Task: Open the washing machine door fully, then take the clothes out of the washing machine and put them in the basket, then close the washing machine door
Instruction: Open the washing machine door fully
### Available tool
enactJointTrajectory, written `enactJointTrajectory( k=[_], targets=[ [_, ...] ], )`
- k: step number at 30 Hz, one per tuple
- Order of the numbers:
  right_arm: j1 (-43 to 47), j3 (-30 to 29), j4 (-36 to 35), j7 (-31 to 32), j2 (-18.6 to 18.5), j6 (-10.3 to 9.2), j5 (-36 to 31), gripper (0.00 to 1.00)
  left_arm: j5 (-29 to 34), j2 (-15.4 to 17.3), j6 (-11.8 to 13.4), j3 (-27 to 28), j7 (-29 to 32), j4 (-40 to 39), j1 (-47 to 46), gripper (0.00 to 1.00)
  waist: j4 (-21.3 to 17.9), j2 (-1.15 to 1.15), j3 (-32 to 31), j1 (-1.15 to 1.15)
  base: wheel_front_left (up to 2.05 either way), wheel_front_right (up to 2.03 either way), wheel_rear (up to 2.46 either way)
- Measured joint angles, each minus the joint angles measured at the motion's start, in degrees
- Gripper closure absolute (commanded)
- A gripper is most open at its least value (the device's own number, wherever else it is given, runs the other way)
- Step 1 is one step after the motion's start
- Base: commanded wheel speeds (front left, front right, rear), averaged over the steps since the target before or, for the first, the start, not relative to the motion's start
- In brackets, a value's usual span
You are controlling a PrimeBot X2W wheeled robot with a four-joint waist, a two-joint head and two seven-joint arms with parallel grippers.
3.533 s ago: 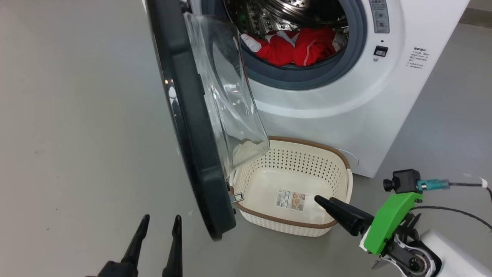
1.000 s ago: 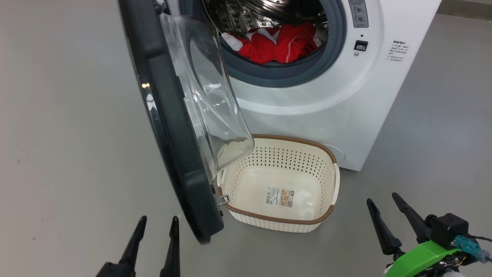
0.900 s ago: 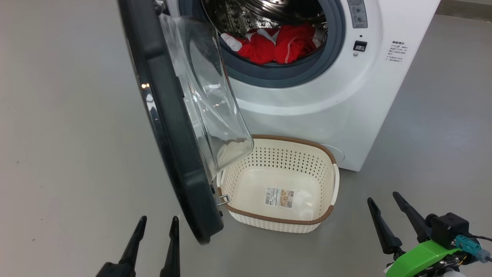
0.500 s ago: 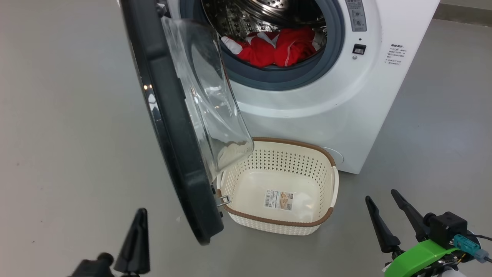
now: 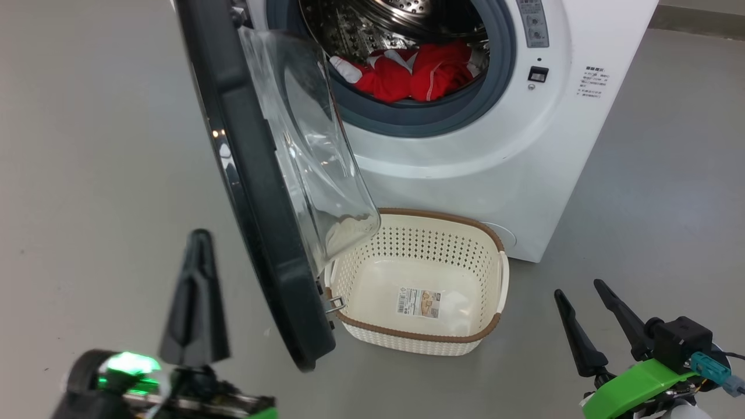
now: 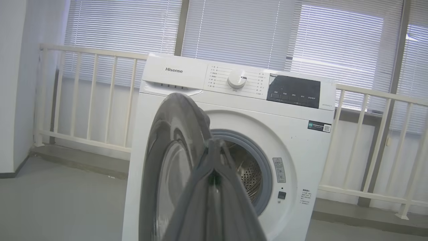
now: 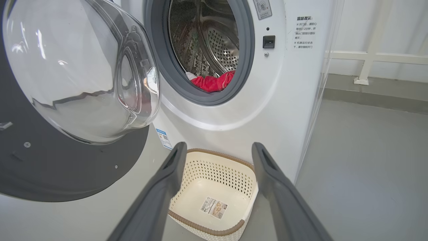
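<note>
2 grippers hold nothing: left gripper (image 5: 199, 241) pinched closed just outside the door (image 5: 250, 174) rim, right gripper (image 5: 579, 289) spread apart near the basket (image 5: 442, 215). Door looks part-open, so next: push it wide before reaching the clothes (image 5: 419, 75) in the washing machine (image 5: 495, 169). Basket sits under the door's glass, possibly touching; floor (image 5: 87, 145) to the left is free.

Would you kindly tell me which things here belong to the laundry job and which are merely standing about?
Belong to the job: washing machine, door, red clothes, basket.
Merely about: white railing, window blinds.
</note>
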Motion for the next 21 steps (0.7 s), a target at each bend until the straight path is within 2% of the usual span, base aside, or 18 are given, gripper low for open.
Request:
enactJointTrajectory(
  k=[5,10,15,21],
  targets=[
    [-0.01,-0.22,-0.21,0.00,0.00,0.00,0.00,0.00,1.45,0.01,-0.15,-8.65,-0.01,-0.96,-0.10,1.00,-0.32,0.00,0.19,0.00,0.00,0.00,0.00],
    [-0.01,-0.29,-0.38,0.00,0.00,0.00,0.00,0.00,0.89,0.16,-0.16,-13.89,0.00,3.05,-0.10,1.00,-0.84,0.00,0.41,0.00,0.00,0.00,0.00],
    [-0.01,-0.38,-0.47,-0.01,0.00,0.00,0.00,0.00,-2.02,0.26,-0.15,-17.38,0.00,9.02,-0.17,1.00,-1.16,0.00,0.89,0.00,0.00,0.00,0.00],
    [-0.02,-0.40,-0.47,-0.01,0.00,0.00,0.00,0.00,-5.22,0.35,0.44,-18.23,0.01,15.71,-2.02,1.00,-1.41,0.00,1.20,0.00,0.00,0.00,0.00]
  ],
)
